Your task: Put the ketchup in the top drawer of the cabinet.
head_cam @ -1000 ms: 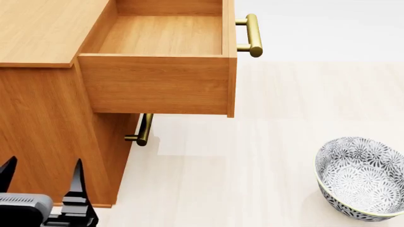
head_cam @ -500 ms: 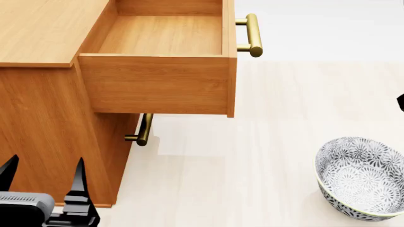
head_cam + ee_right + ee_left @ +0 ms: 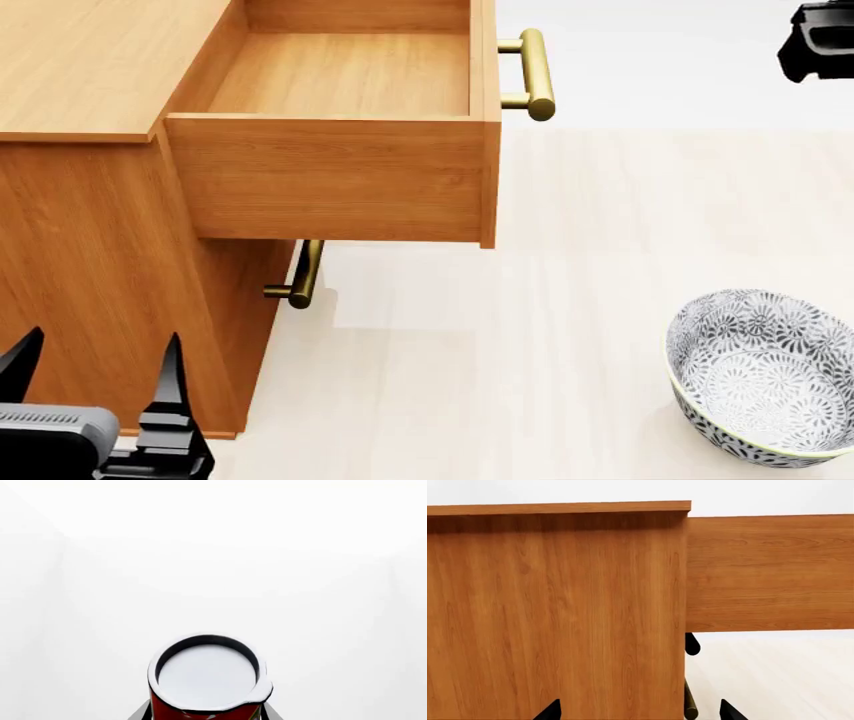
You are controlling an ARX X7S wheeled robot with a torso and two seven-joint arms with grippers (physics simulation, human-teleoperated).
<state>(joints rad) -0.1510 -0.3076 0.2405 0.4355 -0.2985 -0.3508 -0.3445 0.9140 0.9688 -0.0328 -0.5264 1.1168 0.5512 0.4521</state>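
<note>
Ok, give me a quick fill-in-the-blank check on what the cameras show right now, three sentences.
1. The top drawer of the cabinet is pulled ____.
2. In the right wrist view, the right gripper holds the ____, a can with a red label.
3. The patterned bowl sits on the tabletop and holds ____.

Missing words: open; ketchup; nothing

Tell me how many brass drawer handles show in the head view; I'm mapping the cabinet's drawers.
2. One handle is on the open top drawer; a lower handle sits beneath that drawer, partly hidden. More may be out of view.
</note>
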